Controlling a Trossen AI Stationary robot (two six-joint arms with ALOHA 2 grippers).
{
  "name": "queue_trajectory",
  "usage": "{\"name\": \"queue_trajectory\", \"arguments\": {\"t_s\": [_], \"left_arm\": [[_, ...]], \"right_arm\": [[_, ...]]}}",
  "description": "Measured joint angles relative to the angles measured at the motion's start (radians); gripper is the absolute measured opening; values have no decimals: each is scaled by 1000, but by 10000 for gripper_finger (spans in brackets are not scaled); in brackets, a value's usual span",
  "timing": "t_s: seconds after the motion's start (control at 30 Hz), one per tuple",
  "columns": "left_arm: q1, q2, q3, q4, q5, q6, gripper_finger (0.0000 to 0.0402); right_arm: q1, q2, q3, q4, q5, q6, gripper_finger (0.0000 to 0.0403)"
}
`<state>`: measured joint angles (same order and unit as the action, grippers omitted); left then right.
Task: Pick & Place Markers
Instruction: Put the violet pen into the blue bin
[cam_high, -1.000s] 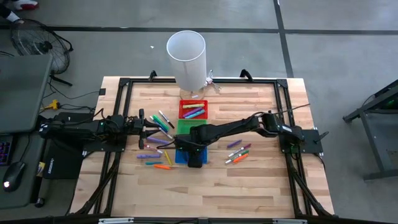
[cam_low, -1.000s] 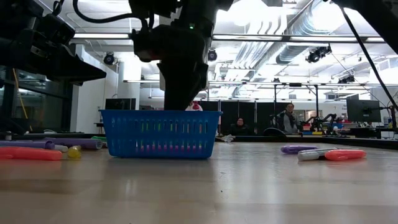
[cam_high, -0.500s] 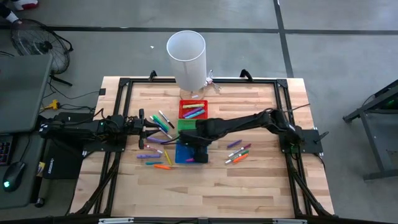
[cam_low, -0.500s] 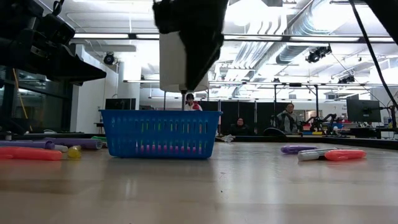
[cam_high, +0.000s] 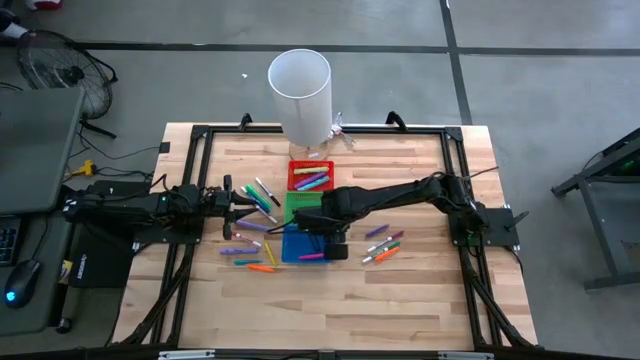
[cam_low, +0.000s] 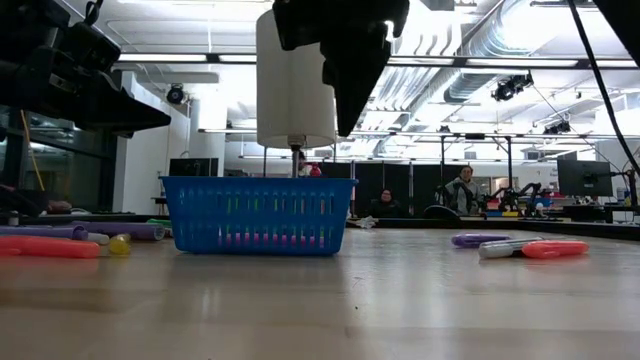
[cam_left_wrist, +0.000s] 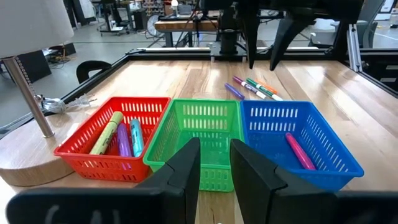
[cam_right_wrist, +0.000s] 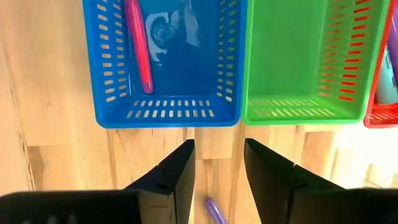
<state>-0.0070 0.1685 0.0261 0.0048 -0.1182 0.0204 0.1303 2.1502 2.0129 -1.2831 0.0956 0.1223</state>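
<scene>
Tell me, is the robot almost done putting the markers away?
Not yet. A pink marker lies in the blue bin, and a few more are in the red bin. The green bin looks empty. The right gripper hangs open with nothing in it, above the table beside the blue bin. Many markers remain on the table.

Even, bright indoor lighting throughout

Ceiling lamps (cam_low: 180, 60) are blown out in the low view, where the table (cam_low: 400, 300) foreground is blurred and arms are silhouetted.
</scene>
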Motion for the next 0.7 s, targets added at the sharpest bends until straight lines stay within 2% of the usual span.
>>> {"name": "queue_trajectory", "arguments": {"t_s": [0.2, 0.7], "left_arm": [[0, 0, 0, 0, 3, 0, 85], [0, 0, 0, 0, 4, 0, 85]], "right_arm": [[-1, 0, 0, 5, -74, -31, 126], [-13, 1, 0, -12, -176, -123, 126]]}}
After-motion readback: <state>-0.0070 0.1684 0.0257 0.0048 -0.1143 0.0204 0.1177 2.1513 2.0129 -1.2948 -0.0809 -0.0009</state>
